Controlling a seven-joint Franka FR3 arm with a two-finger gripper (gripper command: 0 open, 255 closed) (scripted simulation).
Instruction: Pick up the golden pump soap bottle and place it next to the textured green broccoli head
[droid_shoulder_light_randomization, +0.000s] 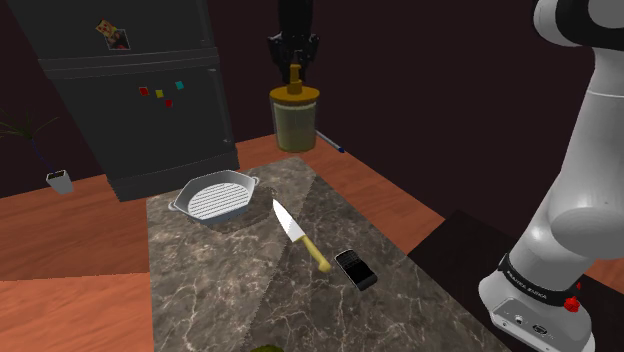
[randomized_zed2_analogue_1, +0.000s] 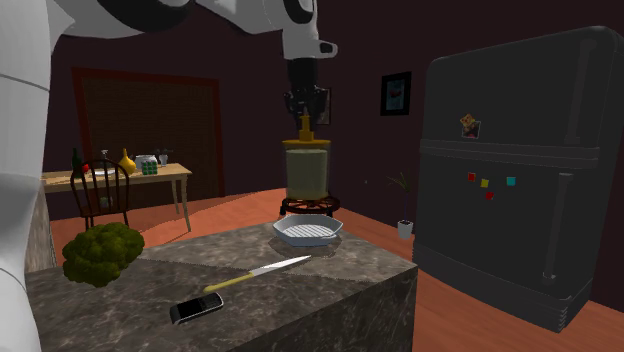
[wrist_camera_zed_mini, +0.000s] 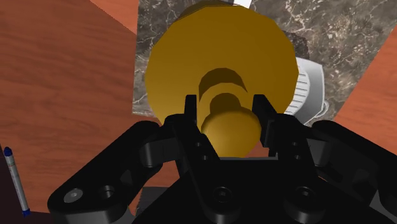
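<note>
Counter (randomized_zed2_analogue_1: 160, 272) broccoli (randomized_zed2_analogue_1: 102, 252); soap bottle (randomized_zed2_analogue_1: 307, 170) in pincer (randomized_zed2_analogue_1: 306, 112)

Home kitchen: fridge (droid_shoulder_light_randomization: 150, 95), marble counter (droid_shoulder_light_randomization: 250, 290).

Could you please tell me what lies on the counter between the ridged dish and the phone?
A knife lies between the dish and the phone, its blade towards the dish, as the shoulder view shows.

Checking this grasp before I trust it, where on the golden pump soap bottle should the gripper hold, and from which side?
Grip the narrow pump at the top, coming straight down from above. The soap bottle is upright and its round body is far wider than the pump, which fits between the fingers. The gripper is shut on it there.
</note>
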